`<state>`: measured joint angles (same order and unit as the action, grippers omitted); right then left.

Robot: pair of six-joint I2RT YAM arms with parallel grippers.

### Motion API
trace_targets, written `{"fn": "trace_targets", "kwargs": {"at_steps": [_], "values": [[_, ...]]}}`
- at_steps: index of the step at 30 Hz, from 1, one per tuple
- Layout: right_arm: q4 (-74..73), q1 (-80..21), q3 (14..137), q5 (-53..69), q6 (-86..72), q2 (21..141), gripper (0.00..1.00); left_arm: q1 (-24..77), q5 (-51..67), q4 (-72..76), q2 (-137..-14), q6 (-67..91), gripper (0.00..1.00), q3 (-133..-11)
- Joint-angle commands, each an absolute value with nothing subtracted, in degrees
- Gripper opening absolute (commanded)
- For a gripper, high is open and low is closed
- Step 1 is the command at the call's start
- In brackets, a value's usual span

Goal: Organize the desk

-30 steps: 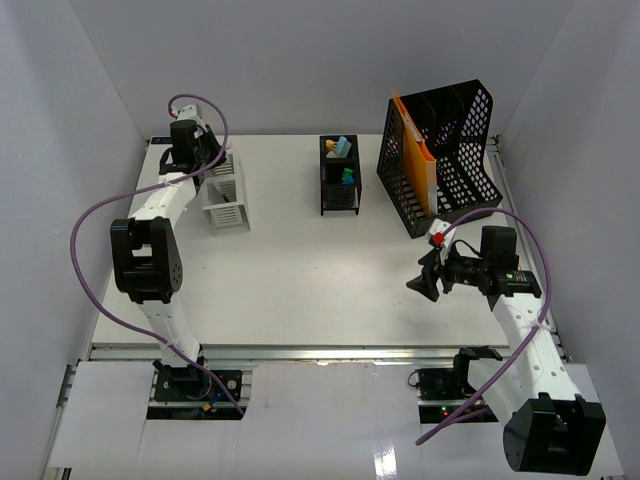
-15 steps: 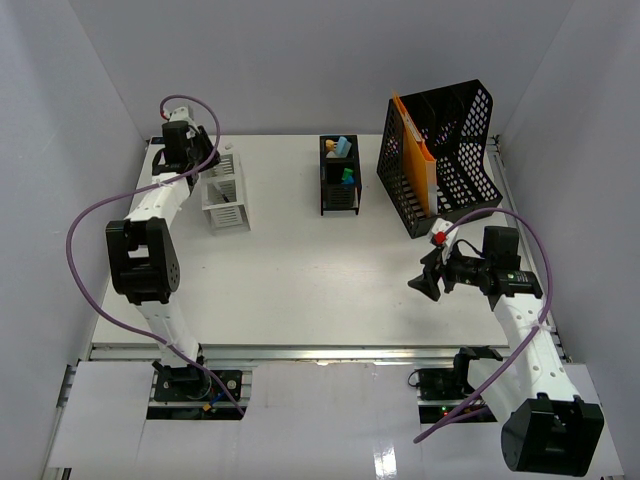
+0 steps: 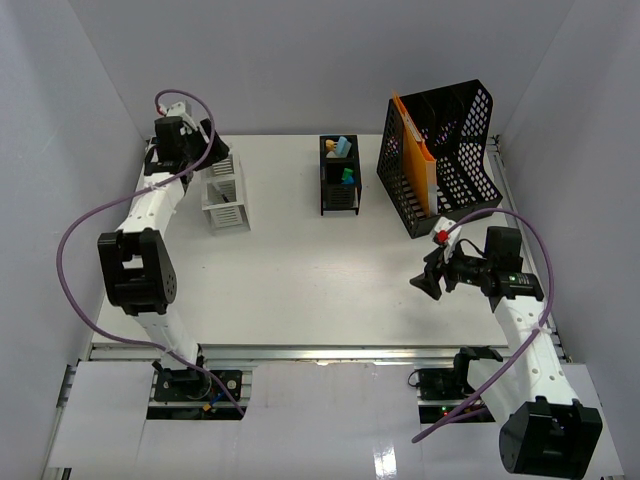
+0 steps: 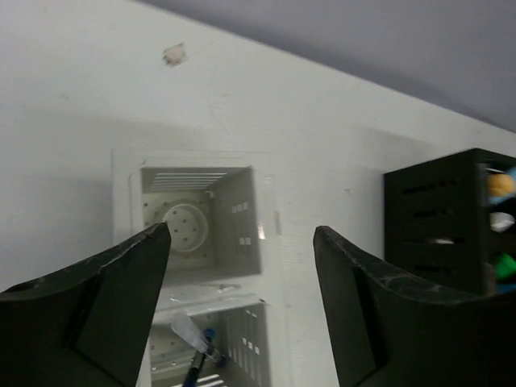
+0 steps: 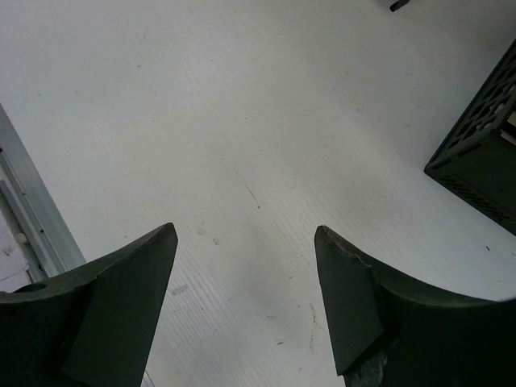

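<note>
Hovering L claw (image 4: 242,234), jaws apart, over white organizer (image 4: 235,211); pen (image 4: 201,347) partly hidden.

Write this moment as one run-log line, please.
left pincer: open, above white organizer | right pincer: open, above desk | held: nothing

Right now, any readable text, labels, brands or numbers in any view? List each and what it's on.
None can be read in any view.
The white organizer, black organizer, file rack and orange folder show no print.
The small speck on the desk is a mark, not lettering.
Any marking on the arms is too small to read.
</note>
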<state>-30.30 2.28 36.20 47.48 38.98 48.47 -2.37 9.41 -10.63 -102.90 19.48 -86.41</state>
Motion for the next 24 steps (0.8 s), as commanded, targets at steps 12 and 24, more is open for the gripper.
{"fn": "trace_targets", "kwargs": {"at_steps": [12, 24], "values": [[-24.51, 3.25, 39.46, 42.42, 29.47, 48.16, 0.91, -2.72, 52.78, 19.35, -47.20, 32.77, 0.98, -32.05], [-14.06, 6.47, 34.61, 33.46, 18.79, 47.23, 0.90, -2.72, 54.76, 13.57, -36.37, 26.02, 0.98, -25.21]]}}
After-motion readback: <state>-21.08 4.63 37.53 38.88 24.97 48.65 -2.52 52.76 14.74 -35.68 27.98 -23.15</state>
